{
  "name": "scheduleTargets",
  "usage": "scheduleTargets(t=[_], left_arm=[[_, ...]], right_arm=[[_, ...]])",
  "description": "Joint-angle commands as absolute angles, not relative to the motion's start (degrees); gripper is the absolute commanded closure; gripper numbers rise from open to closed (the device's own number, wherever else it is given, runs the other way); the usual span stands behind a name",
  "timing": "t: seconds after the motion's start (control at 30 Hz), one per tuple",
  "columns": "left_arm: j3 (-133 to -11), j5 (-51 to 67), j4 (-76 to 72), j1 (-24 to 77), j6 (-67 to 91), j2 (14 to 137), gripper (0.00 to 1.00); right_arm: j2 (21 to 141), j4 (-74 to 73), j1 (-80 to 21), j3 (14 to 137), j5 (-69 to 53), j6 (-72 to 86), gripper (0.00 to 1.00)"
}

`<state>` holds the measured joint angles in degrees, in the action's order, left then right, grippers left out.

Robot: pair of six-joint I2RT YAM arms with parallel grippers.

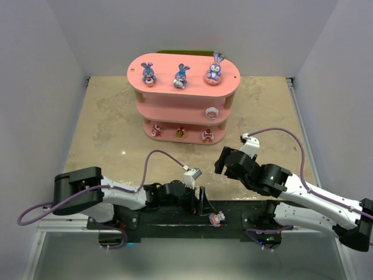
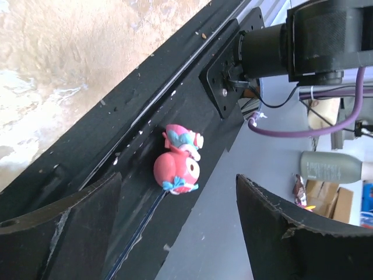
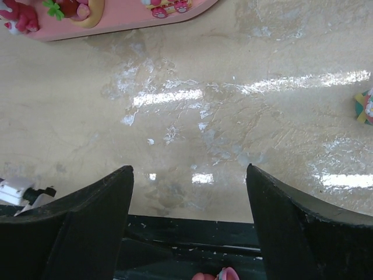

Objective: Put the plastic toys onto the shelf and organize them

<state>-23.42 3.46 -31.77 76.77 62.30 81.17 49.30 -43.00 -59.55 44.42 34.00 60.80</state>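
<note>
The pink three-tier shelf (image 1: 183,99) stands at the back of the table. Three purple-blue bunnies (image 1: 181,76) stand on its top board, one white-pink figure (image 1: 211,113) on the middle board, and three small red-pink figures (image 1: 180,133) on the bottom board. One pink round figure (image 1: 217,219) lies on the black base rail between the arms. In the left wrist view this figure (image 2: 178,163) lies just ahead of my open, empty left gripper (image 2: 178,233). My right gripper (image 3: 189,221) is open and empty over bare table in front of the shelf (image 3: 128,20).
The black mounting rail (image 2: 87,146) runs along the table's near edge, with the right arm's base (image 2: 303,41) beside it. A small multicoloured object (image 3: 366,106) lies at the right edge of the right wrist view. White walls enclose the table.
</note>
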Motion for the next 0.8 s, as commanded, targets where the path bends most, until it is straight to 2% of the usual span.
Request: scheduleTargets(t=[0.0,0.17,0.43,0.63,0.67,0.73,0.77], left_arm=[[-25.9,4.0,-38.9,77.9,67.5,85.0,0.18],[-26.5,4.3,-41.8,79.2,71.4,90.2,0.20],[-28.9,4.7,-44.3,81.2,74.1,96.8,0.31],[-30.4,3.2,-42.1,81.4,73.6,97.6,0.47],[-30.6,2.2,-40.3,81.4,73.3,97.0,0.54],[-31.5,1.4,-37.1,81.4,72.2,96.2,0.59],[-31.8,0.5,-36.2,81.4,71.9,95.9,0.67]], right_arm=[[47.4,-42.8,-59.4,43.3,37.4,60.6,0.19],[45.2,-41.9,-59.4,41.4,37.3,59.5,0.19],[41.8,-41.6,-59.4,38.9,37.3,58.0,0.19],[40.3,-41.7,-59.3,38.7,37.5,57.1,0.19],[40.1,-41.7,-59.3,38.8,37.7,57.0,0.19],[39.9,-41.8,-59.3,38.8,37.8,56.7,0.19],[39.8,-41.9,-59.3,38.9,37.9,56.6,0.19]])
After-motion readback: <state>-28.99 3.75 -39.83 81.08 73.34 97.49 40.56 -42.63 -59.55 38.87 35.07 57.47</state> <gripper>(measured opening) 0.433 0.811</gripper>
